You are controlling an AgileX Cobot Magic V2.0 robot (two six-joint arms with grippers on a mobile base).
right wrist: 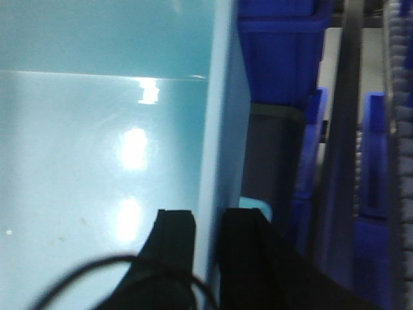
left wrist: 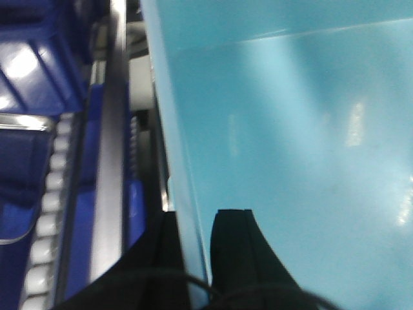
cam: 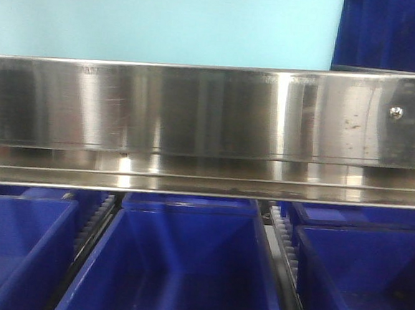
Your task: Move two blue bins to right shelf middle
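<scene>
A pale blue bin (cam: pixel 161 18) fills the upper part of the front view, above a steel shelf rail. The left wrist view looks into its smooth interior (left wrist: pixel 290 161). My left gripper (left wrist: pixel 200 216) is shut on the bin's left wall, one finger inside and one outside. The right wrist view shows the bin's interior (right wrist: pixel 97 142) from the other side. My right gripper (right wrist: pixel 210 214) is shut on the right wall in the same way. Only one pale bin can be made out. A small pale patch (right wrist: pixel 256 204) beyond the right outer finger is unclear.
A brushed steel shelf rail (cam: pixel 210 119) crosses the front view. Below it stand three dark blue bins (cam: pixel 177 267), (cam: pixel 13 247), (cam: pixel 363 275) on roller tracks (left wrist: pixel 45 213). Another dark blue bin (cam: pixel 390 33) stands right of the pale bin. More dark blue bins (right wrist: pixel 277 58) line the right side.
</scene>
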